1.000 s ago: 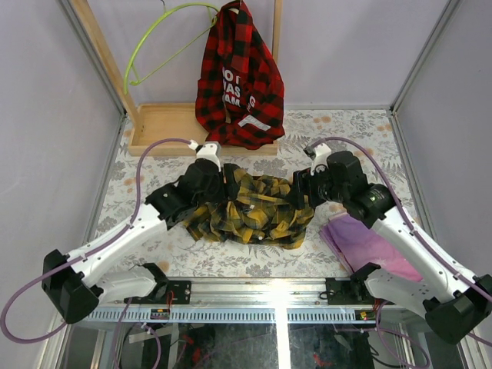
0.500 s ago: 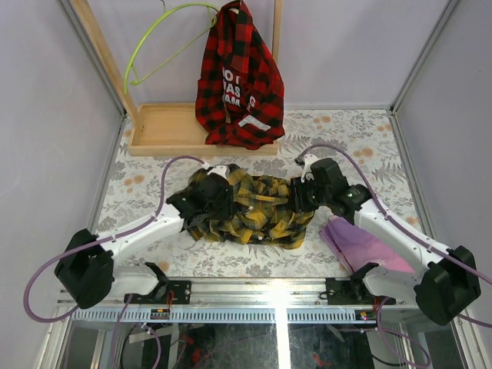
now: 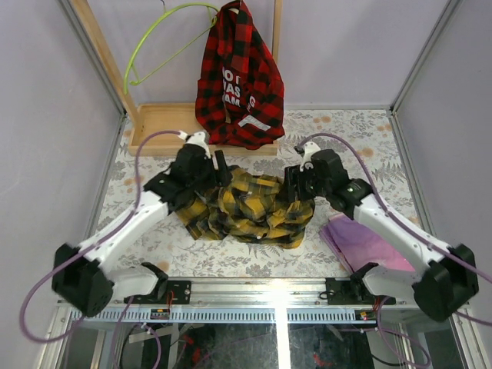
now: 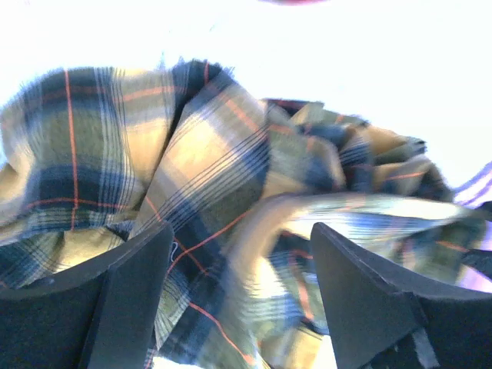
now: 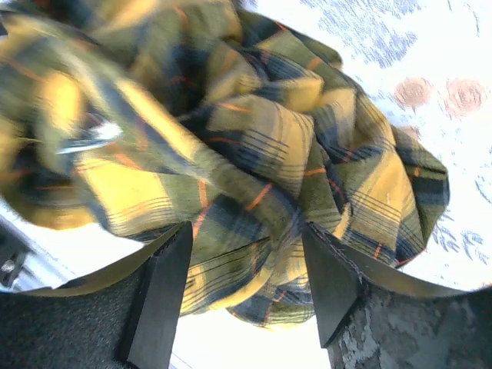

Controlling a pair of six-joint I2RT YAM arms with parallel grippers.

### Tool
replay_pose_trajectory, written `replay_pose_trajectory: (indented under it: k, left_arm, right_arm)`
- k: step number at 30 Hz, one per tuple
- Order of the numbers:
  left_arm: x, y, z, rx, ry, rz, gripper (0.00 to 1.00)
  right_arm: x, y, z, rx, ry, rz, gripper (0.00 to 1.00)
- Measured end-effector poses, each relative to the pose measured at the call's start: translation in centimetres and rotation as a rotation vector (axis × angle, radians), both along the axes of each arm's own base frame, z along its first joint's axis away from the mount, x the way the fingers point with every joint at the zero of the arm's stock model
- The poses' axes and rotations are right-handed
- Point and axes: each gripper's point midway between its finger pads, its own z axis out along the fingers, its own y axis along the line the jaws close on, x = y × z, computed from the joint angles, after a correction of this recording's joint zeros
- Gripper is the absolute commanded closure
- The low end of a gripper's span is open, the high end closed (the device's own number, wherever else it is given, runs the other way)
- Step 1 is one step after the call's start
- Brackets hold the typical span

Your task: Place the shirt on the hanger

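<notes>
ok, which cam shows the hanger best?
Top external: the green hanger is at the back left by the wooden rack, beside the red shirt. Neither wrist view shows it; the yellow plaid shirt fills both.

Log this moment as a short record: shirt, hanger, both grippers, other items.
shirt: yellow plaid shirt, crumpled on the table between the arms
hanger: green hanger, bare, hung on the wooden rack
left gripper: open, fingers either side of shirt folds
right gripper: open, shirt fabric between its fingers
other: red plaid shirt draped on the rack; purple cloth right of the yellow shirt
task state: shirt not yet on hanger
</notes>
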Motion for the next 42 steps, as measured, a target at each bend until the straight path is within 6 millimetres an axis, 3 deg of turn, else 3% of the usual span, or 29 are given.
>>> replay_pose_trajectory:
  k: [3, 7, 11, 14, 17, 26, 31, 39, 42]
  left_arm:
    - [-0.4, 0.9, 5.7, -0.015, -0.132, -0.006, 0.13]
    - [-0.4, 3.0, 16.7, -0.035, -0.387, 0.03, 0.04]
    - [-0.4, 5.3, 24.9, -0.013, -0.577, 0.093, 0.03]
    - [0.7, 6.8, 29.1, 0.038, -0.659, 0.144, 0.03]
    - [2.9, 8.6, 32.0, 0.101, -0.707, 0.208, 0.03]
    - [11.3, 18.7, 34.9, 0.196, -0.712, 0.422, 0.02]
    - [14.4, 23.3, 33.6, 0.158, -0.676, 0.421, 0.0]
    - [18.0, 25.3, 29.0, 0.036, -0.572, 0.291, 0.01]
    - [18.4, 25.0, 28.0, -0.04, -0.55, 0.225, 0.07]
  right_arm:
    - [-1.4, 0.4, 3.5, 0.068, -0.088, 0.09, 0.3]
    - [-3.0, -0.2, 6.2, 0.091, -0.174, 0.148, 0.28]
    - [-4.1, -0.9, 5.7, 0.068, -0.169, 0.164, 0.27]
    - [-4.7, -1.4, 4.4, 0.045, -0.132, 0.167, 0.27]
    - [-5.4, -1.8, 3.2, 0.022, -0.091, 0.169, 0.26]
    - [-6.4, -2.1, 3.4, 0.035, -0.084, 0.174, 0.26]
    - [-6.7, -2.0, 3.3, 0.042, -0.071, 0.181, 0.26]
    - [-6.9, -2.1, 3.0, 0.039, -0.052, 0.186, 0.26]
    - [-7.1, -2.0, 2.9, 0.043, -0.045, 0.193, 0.26]
